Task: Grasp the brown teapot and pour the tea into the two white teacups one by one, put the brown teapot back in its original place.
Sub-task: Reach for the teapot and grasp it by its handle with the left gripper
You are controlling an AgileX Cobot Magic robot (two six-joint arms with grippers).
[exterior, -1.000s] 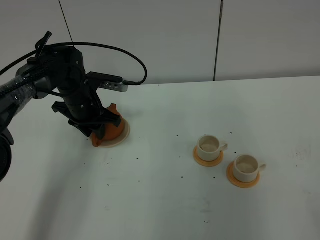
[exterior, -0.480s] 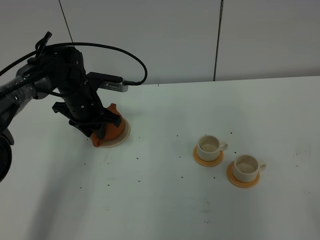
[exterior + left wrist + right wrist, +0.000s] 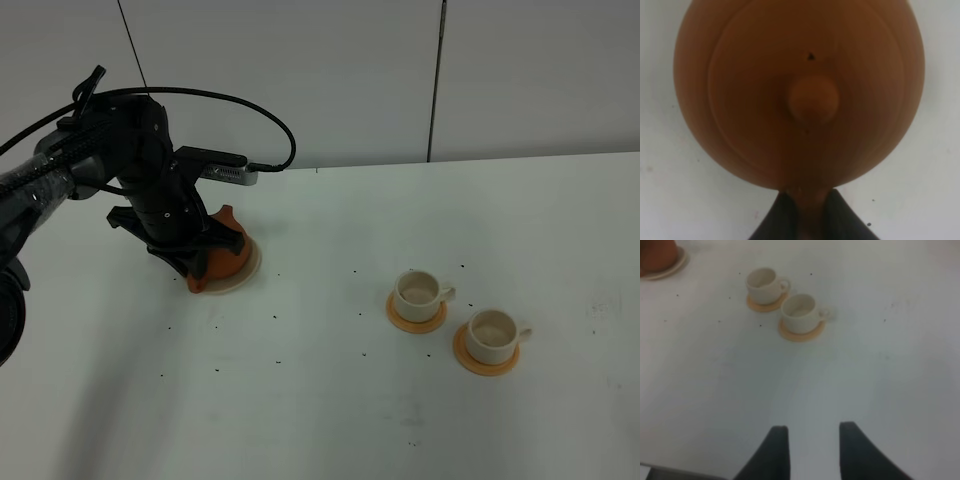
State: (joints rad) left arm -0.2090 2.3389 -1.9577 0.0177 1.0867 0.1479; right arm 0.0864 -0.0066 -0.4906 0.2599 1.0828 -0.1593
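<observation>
The brown teapot stands on its pale saucer at the left of the table. In the left wrist view the teapot fills the picture, lid knob in the middle. My left gripper is shut on the teapot's handle, and its arm hides the handle side in the exterior view. The two white teacups sit on orange coasters at centre right, with pale insides. No tea shows. My right gripper hangs open over bare table, well short of the teacups.
A cable loops from the left arm over the table's back left. Small dark specks dot the white table. A wall runs behind the table's far edge. The right arm does not show in the exterior view.
The left gripper has closed onto the teapot's handle. Its arm has barely shifted, and the teapot still rests on the saucer. The cups have not moved.
</observation>
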